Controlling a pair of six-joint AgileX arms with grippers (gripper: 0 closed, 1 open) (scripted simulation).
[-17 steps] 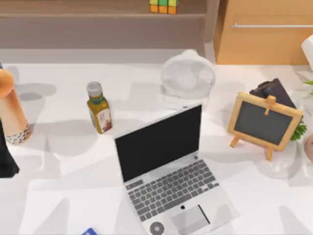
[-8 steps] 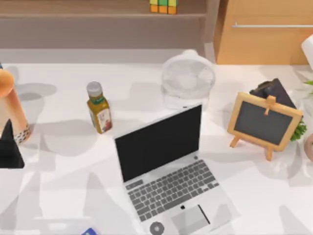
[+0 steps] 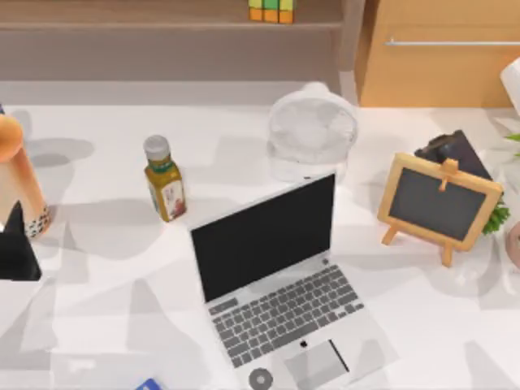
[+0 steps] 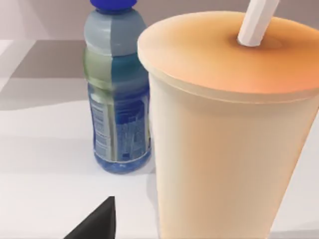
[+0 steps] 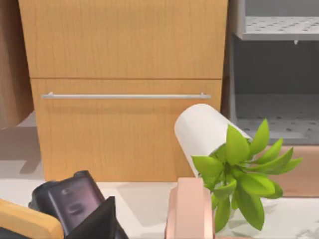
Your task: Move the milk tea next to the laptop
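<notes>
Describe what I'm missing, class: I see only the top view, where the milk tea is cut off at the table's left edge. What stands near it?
Observer: From the left gripper beside the milk tea, the left wrist view shows a blue-capped bottle just beyond the cup.
Operator: Does the cup have a straw?
Observer: Yes, a white straw rises through its orange lid.
Operator: What does the right wrist view add?
Observer: Ahead of the parked right gripper, a white roll shows behind a green plant.
</notes>
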